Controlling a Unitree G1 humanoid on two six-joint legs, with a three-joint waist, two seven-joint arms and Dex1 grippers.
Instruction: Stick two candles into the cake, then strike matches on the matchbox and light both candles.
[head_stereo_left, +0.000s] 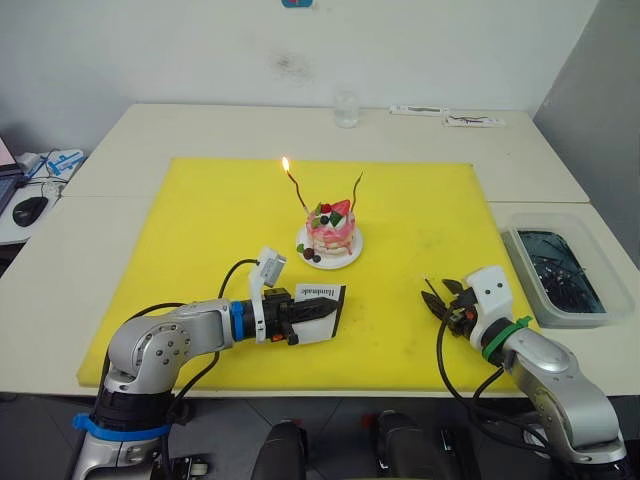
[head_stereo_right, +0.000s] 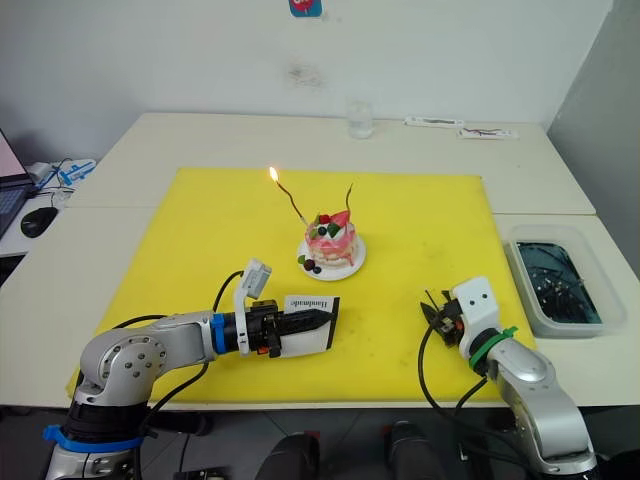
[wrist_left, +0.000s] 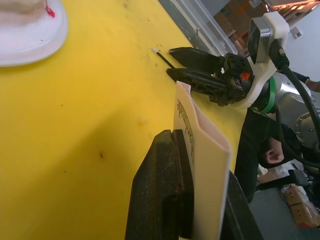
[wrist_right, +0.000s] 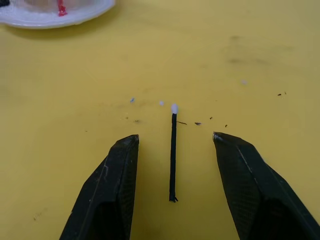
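Item 1: match (wrist_right: 173, 152), flat on yellow mat (head_stereo_left: 420, 210), lying between R gripper (wrist_right: 175, 140) fingers, untouched; we log jaws part open. Item 2: matchbox (head_stereo_left: 322, 300), clamped in L gripper (head_stereo_left: 318, 308), at 6 o'clock of cake (head_stereo_left: 331, 236). Candles: one lit (head_stereo_left: 295, 188), one unlit (head_stereo_left: 357, 190).

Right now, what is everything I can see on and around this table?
Yellow mat: one, over the pale table.
Small pink layered cake: one, on a white plate, mid-mat.
Thin wavy candles: two, stuck in the cake; one lit, one unlit.
Flat white matchbox: one, held above the mat.
Short dark match: one, white tip, lying on the mat.
Clear glass: one, at the far edge.
Clear tray: one, dark contents, right of the mat.
Left gripper: shut on the matchbox.
Right gripper: open, astride the match.
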